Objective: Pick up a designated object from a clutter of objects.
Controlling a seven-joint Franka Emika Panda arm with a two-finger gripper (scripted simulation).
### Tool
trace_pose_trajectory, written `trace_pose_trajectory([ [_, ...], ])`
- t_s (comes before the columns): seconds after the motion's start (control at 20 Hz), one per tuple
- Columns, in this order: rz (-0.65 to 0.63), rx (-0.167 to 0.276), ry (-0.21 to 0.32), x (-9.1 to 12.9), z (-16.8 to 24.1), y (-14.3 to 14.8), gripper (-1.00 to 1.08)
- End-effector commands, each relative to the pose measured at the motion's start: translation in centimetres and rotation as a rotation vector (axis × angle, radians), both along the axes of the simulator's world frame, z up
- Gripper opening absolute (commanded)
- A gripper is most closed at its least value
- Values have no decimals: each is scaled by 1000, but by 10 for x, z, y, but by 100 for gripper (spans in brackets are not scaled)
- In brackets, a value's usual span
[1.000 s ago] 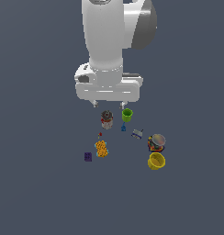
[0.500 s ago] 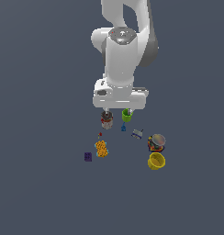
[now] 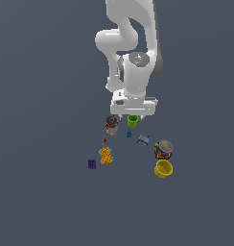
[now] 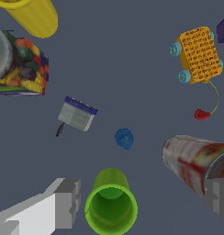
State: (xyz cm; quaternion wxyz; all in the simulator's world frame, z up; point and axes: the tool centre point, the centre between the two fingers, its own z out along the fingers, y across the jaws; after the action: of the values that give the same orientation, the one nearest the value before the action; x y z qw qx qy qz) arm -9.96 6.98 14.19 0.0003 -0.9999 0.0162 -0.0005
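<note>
Tool (image 3: 133, 116) now lower, straddling green cup (image 3: 133, 121)

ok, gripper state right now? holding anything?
Gripper: open, holding nothing; jaws stand apart on either side of the green cup, not touching it.

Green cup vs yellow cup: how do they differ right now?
Colour: the green cup is bright green, the yellow cup yellow. Position: the green cup sits right under the pincer, between its open fingers; the yellow cup lies at the clutter's far edge, beside a multicoloured can. In the exterior view the yellow cup looks somewhat larger. Both are plain, round, open-topped cups.
</note>
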Motion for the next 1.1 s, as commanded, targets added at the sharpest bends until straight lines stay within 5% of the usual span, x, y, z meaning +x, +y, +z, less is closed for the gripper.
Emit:
trace_pose_trajectory([
  [0.0, 8, -1, -1, -17, -15, 7, 100],
  [0.5, 27, -1, 1, -60, -46, 22, 100],
  [1.05, 30, -1, 2, -65, -54, 23, 100],
])
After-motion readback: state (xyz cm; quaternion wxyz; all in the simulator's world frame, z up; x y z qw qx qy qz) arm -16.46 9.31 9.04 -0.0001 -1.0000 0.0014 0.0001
